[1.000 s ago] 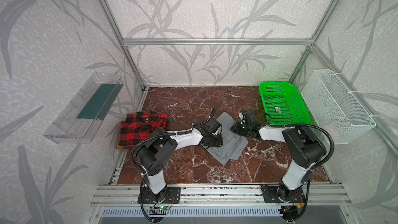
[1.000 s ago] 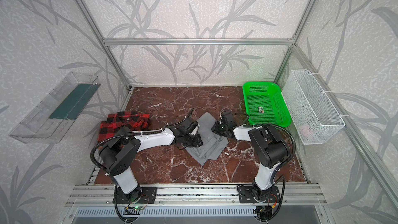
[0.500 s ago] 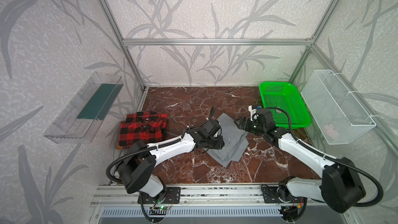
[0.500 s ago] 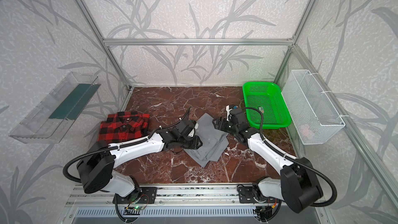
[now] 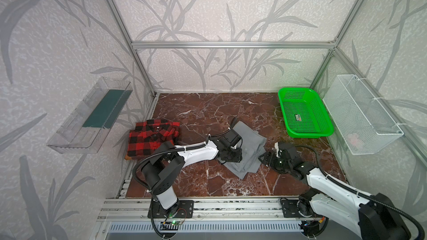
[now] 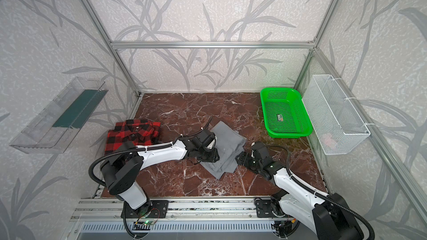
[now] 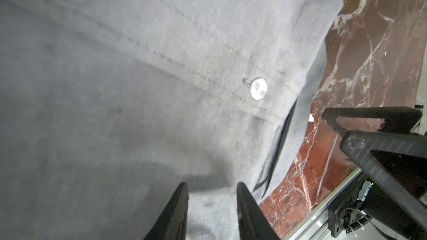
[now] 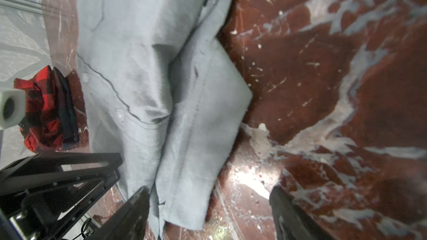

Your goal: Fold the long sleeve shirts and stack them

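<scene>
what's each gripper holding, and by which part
Right gripper open, holding nothing. Left gripper over the plain grey cloth shirt; grip cannot be told.

Both arms are built alike. The left gripper (image 7: 211,189) has two matt black fingers (image 7: 178,211) shaped like tapering wedges. Just behind it comes a black wrist block (image 5: 227,139), then a long white link (image 5: 198,152), then fat black joints (image 5: 161,176) dotted with screw holes. A ribbed black hose (image 5: 138,167) loops back from the link, held by white zip ties (image 5: 184,150). Farthest from the gripper lies a black base plate (image 5: 184,206) with a small green light (image 5: 172,215) below it. The right gripper (image 8: 208,190) has the same black fingers, which from the side are open triangular frames (image 7: 374,121). A green dot (image 5: 280,162) glows just behind them.
</scene>
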Robot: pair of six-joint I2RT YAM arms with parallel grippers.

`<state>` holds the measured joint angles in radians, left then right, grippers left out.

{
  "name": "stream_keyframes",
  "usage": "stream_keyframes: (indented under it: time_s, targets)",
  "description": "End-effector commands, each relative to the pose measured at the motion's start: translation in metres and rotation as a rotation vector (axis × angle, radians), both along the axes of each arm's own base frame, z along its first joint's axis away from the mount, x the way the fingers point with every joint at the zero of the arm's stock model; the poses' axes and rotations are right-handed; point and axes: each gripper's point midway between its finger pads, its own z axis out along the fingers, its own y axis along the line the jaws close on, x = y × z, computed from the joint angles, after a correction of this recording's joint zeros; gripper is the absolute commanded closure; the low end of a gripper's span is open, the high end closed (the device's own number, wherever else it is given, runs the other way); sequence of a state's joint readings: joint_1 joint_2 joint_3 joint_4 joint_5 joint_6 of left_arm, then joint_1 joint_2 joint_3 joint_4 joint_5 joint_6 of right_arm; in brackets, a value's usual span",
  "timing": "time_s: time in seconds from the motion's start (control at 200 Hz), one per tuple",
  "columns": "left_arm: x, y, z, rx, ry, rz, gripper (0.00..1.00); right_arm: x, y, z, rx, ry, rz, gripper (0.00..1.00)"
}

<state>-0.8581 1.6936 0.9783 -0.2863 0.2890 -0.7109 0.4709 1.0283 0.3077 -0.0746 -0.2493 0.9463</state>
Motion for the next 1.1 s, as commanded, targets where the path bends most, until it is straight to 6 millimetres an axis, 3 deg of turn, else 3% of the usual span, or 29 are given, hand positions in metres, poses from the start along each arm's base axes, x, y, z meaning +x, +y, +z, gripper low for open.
stream_keyframes:
  time_s: [0.0, 0.46, 0.64, 0.8, 1.095]
  targets:
    - [-0.010, 0.000, -0.014, 0.002, 0.029, 0.001, 0.63, 0.006, 0.013, -0.002, 0.071, -0.004, -0.003, 0.19]
    - [-0.044, -0.007, -0.048, 0.035, 0.089, -0.016, 0.63, 0.021, 0.030, -0.036, 0.136, -0.036, -0.017, 0.28]
    - [-0.053, -0.004, -0.055, 0.048, 0.101, -0.012, 0.63, 0.026, 0.029, -0.027, 0.109, -0.112, -0.007, 0.33]
    - [-0.058, -0.007, -0.058, 0.040, 0.109, -0.008, 0.63, 0.042, 0.031, -0.016, 0.078, -0.206, 0.015, 0.35]
    - [-0.061, -0.013, -0.052, 0.041, 0.090, -0.023, 0.63, 0.071, 0.060, -0.011, 0.140, -0.293, 0.091, 0.49]
